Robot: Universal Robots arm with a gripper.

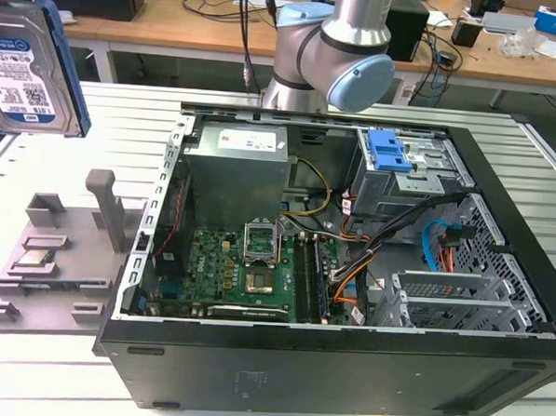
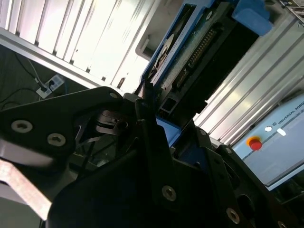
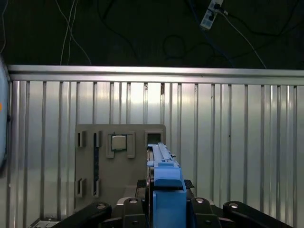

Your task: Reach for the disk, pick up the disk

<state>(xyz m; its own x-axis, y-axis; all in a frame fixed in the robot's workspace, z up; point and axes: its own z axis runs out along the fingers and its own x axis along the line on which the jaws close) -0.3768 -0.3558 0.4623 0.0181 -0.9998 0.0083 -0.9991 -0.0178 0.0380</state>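
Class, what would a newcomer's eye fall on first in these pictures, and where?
The disk hangs in the air at the exterior view's upper left, clamped edge-on in the gripper. The open computer case lies mid-table, with a grey fixture beside it on the exterior view's left.

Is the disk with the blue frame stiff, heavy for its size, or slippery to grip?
Probably stiff: the disk has a metal body and shows no sag in the air. Likely heavy for its size, being mostly metal. Its blue frame looks like smooth plastic, so it may slip.
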